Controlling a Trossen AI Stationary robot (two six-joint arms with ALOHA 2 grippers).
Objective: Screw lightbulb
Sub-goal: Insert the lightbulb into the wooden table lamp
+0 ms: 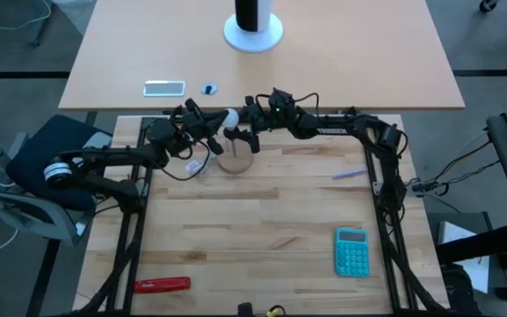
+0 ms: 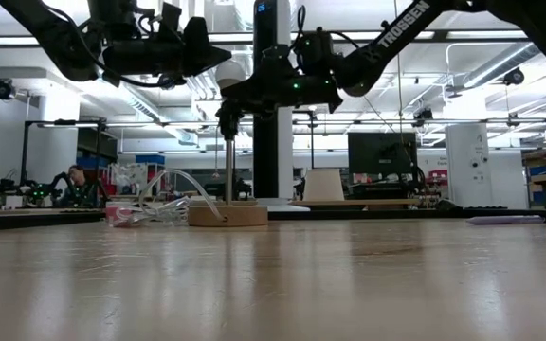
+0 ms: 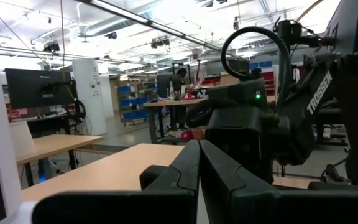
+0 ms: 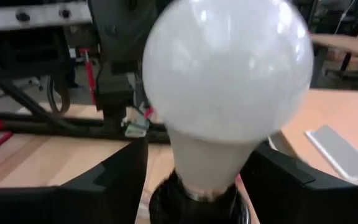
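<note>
R tool (image 4: 194, 171) wide, fingers either side of lightbulb (image 4: 225, 81), not gripping. L tool (image 3: 197, 168) fully closed, empty, nr bulb.

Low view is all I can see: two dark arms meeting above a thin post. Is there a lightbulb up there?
Observer: Yes. The right wrist view shows a white lightbulb sitting in a dark socket.
Operator: Is something squeezing it?
Observer: It seems not. The right gripper has its jaws open, one finger on each side of the bulb's neck.
Operator: And the other arm?
Observer: The left gripper is shut with nothing between its fingers, as its own camera shows.
</note>
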